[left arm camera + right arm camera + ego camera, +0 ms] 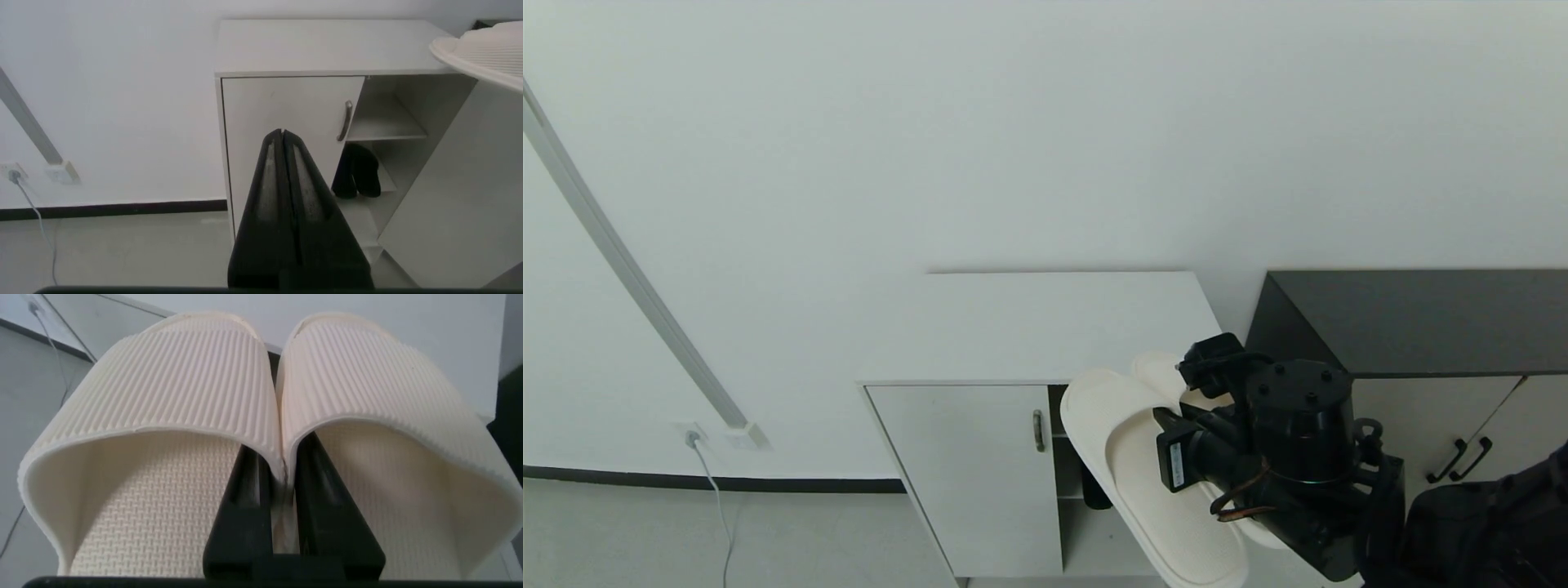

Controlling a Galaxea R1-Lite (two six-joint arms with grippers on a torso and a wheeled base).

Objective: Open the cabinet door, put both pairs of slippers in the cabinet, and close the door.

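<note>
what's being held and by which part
Right gripper: pair of cream ribbed foam slippers, by their adjoining inner strap edges. Left gripper: shut, empty.

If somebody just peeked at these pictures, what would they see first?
Most likely the pair of cream slippers, pinched together by the right gripper and held up in front of the white cabinet. Next, the cabinet's right side stands open, with a black pair of slippers on a shelf inside.
</note>
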